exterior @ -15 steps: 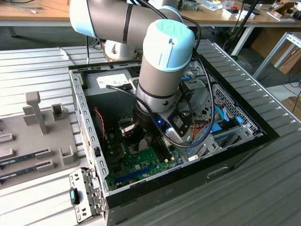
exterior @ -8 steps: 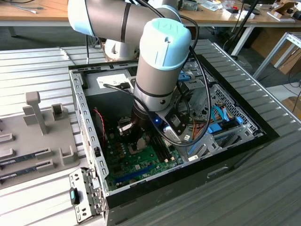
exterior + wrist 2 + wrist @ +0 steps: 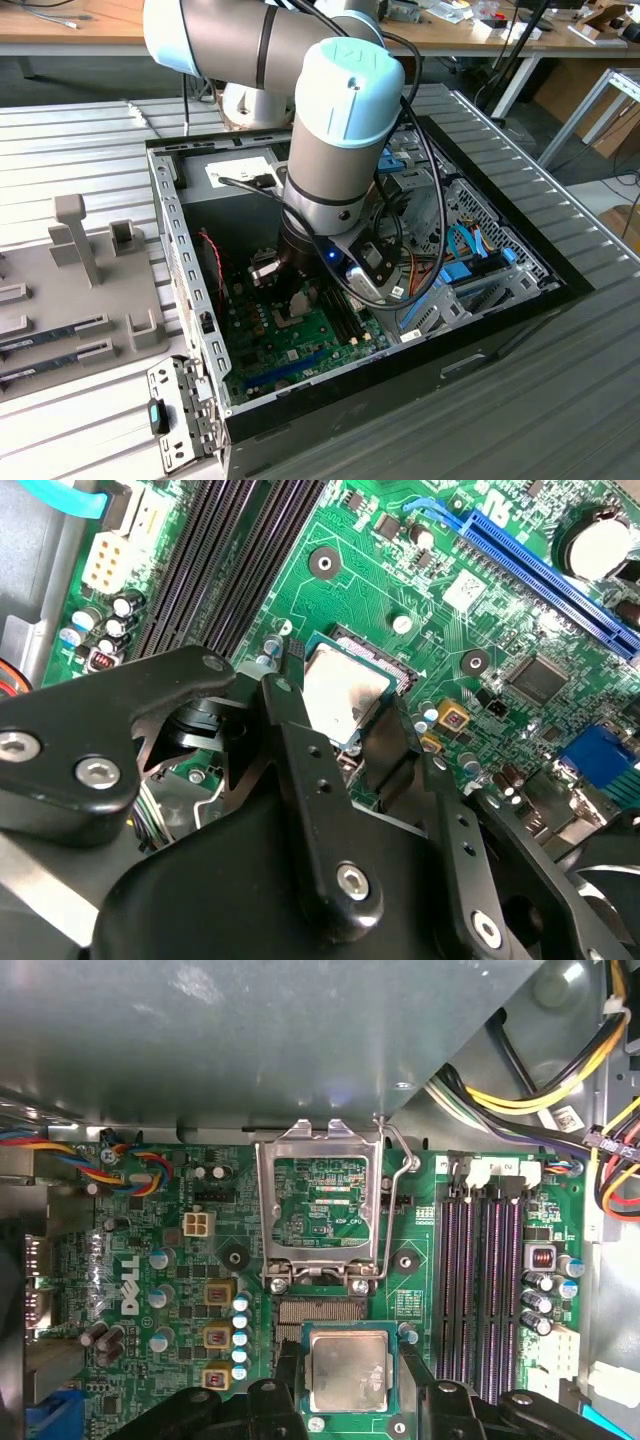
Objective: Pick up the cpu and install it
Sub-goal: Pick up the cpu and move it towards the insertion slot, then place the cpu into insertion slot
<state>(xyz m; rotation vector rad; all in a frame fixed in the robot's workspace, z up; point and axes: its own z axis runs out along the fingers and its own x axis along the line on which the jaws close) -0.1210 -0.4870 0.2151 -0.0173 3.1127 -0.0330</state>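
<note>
Over the open socket, we see the gripper clamping the cpu, square and flat, lid up; the first wrist view adds the raised socket frame.

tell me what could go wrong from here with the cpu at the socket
1. The cpu, held in the gripper, leaves a strip of the socket's contacts uncovered in the first wrist view. If it is off-centre, pressing down might bend them.
2. The open metal frame and its lever stand close by, so the gripper could catch them.
</note>
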